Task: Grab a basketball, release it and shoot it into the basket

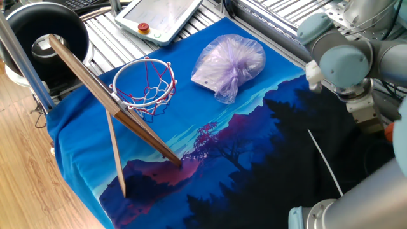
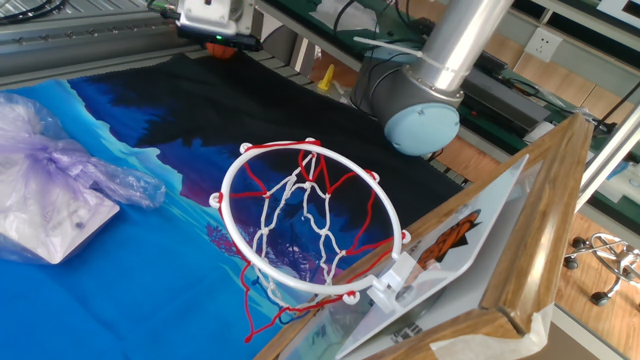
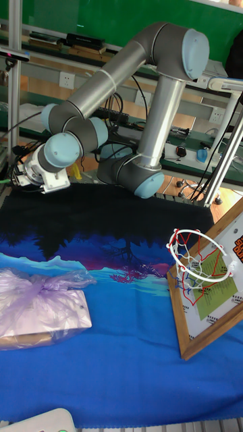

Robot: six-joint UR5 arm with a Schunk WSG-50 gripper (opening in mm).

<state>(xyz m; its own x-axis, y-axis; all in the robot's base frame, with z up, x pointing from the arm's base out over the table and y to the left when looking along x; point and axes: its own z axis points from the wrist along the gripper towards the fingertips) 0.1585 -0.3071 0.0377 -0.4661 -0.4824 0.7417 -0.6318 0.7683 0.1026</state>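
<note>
arm bent low, claw (image 3: pixel 15 177) state hidden
</note>
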